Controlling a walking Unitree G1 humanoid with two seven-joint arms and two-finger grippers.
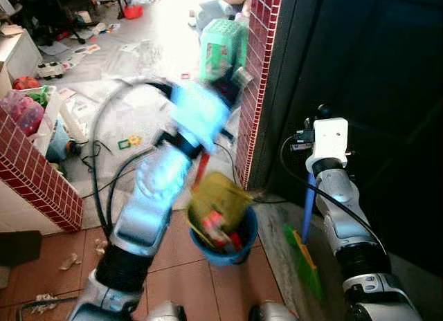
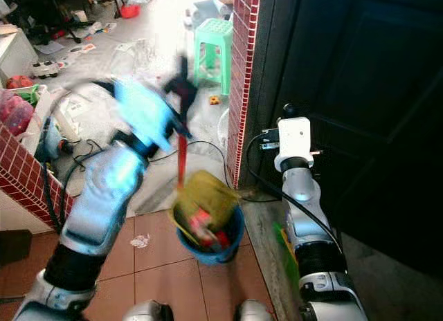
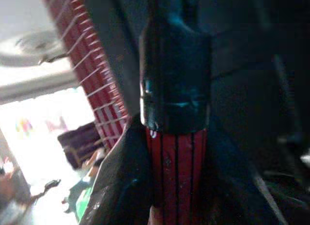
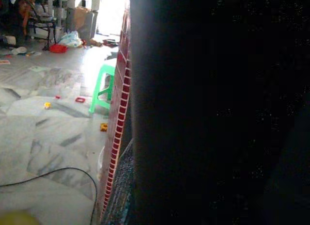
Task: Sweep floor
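A: Dustpan [image 2: 202, 196]: yellow, tipped over a blue bucket [image 2: 232, 245] on the tiled floor [image 2: 166, 279], at the foot of a red brick pillar [image 2: 242, 79]. Red scraps lie at the bucket's mouth.

B: Held by what?
A: Left gripper [image 2: 181, 86], raised and blurred, jaws closed around the red handle [image 3: 175, 176] with its black cap, seen close in the left wrist view.

B: Broom?
A: Green broom [image 1: 304, 255] with blue stick beside the right arm [image 1: 339, 196], head on the floor by the dark door [image 2: 360, 93]. Right jaws: cannot tell.

B: Around it?
A: Paper scraps [image 1: 69, 261] on the tiles near the left brick wall [image 1: 38, 176]. Green stool [image 2: 211, 41], cables [image 2: 201, 144] and small toys on the pale marble farther off.
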